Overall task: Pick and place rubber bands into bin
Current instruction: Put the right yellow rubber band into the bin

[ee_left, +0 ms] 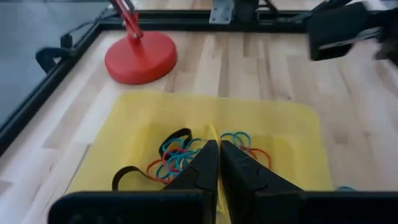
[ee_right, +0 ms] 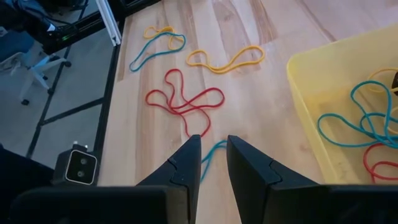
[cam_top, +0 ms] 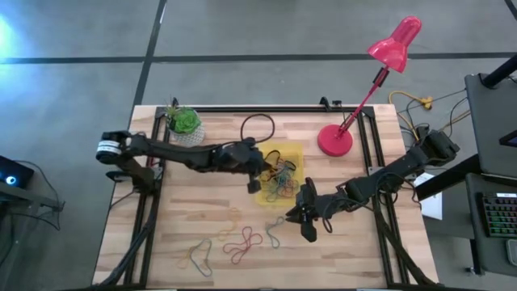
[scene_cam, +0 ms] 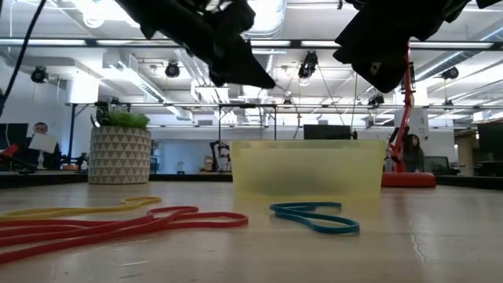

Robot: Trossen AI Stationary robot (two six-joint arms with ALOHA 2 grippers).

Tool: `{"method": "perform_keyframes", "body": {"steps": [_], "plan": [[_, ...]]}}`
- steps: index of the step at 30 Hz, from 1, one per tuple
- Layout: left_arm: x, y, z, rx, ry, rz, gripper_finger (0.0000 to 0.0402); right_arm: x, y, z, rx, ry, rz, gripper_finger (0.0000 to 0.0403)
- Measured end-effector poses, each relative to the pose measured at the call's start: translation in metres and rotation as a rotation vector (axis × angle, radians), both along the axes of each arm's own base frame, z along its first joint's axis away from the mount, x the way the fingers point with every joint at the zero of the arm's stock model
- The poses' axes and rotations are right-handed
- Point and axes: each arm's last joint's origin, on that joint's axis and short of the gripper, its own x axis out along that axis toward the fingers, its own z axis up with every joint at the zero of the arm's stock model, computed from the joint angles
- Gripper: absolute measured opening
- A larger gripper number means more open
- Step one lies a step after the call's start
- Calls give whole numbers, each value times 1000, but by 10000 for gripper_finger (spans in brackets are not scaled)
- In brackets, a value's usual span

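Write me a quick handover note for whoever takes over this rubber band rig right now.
Left gripper: over the yellow bin, fingers shut on a yellow band.
Right gripper: nearly shut, above a blue band on the table beside the bin.
Done: a tangle of bands is in the bin.
Left: red bands, a yellow band and a blue-and-yellow pair lie loose on the table.

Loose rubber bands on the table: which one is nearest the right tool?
The teal band, lying just ahead of the right tool, beside the bin; red and yellow lie farther.
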Motion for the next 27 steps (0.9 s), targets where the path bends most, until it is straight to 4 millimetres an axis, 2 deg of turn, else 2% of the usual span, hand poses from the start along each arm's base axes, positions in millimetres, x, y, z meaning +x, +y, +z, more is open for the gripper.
{"method": "perform_keyframes", "body": {"steps": [7, 27], "plan": [[16, 9, -17, -13, 49, 4, 0, -1, 2, 0, 15, 6, 2, 68], [16, 9, -19, -23, 62, -12, 0, -2, 5, 0, 30, 8, 1, 68]]}}
